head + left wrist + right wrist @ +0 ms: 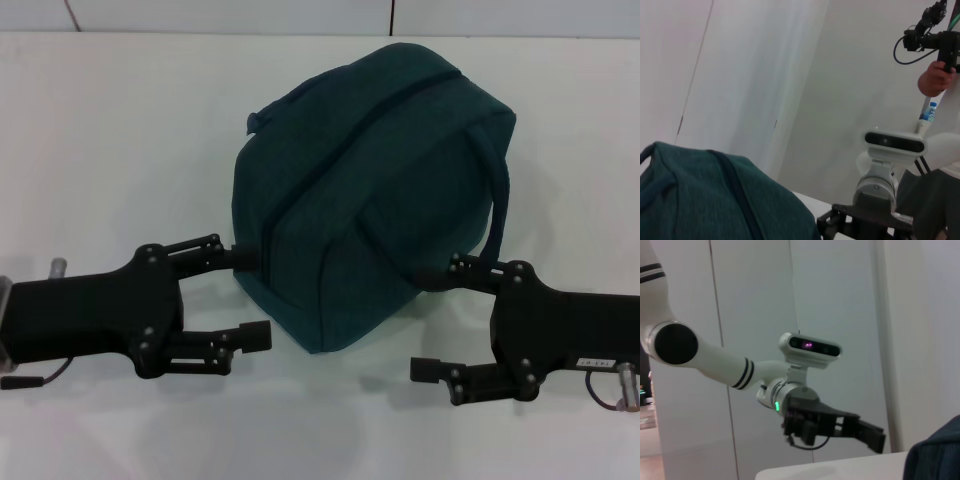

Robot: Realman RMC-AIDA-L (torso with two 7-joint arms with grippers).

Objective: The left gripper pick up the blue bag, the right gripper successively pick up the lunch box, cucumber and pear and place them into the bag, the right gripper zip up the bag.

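The blue bag (370,190) stands in the middle of the white table (110,140), its zip line running over the top and a handle hanging down its right side. My left gripper (248,297) is open at the bag's front left, its upper finger (238,257) against the fabric. At the front right, my right gripper (428,323) is also open, with one finger (432,277) at the base of the handle. The bag (715,200) fills the low corner of the left wrist view, and a corner of the bag (937,452) shows in the right wrist view. Lunch box, cucumber and pear are out of view.
The table's far edge meets a pale wall (300,15). In the left wrist view a person's hand (935,80) holds a camera rig behind my right arm (880,185). The right wrist view shows my left arm (715,360) over the table.
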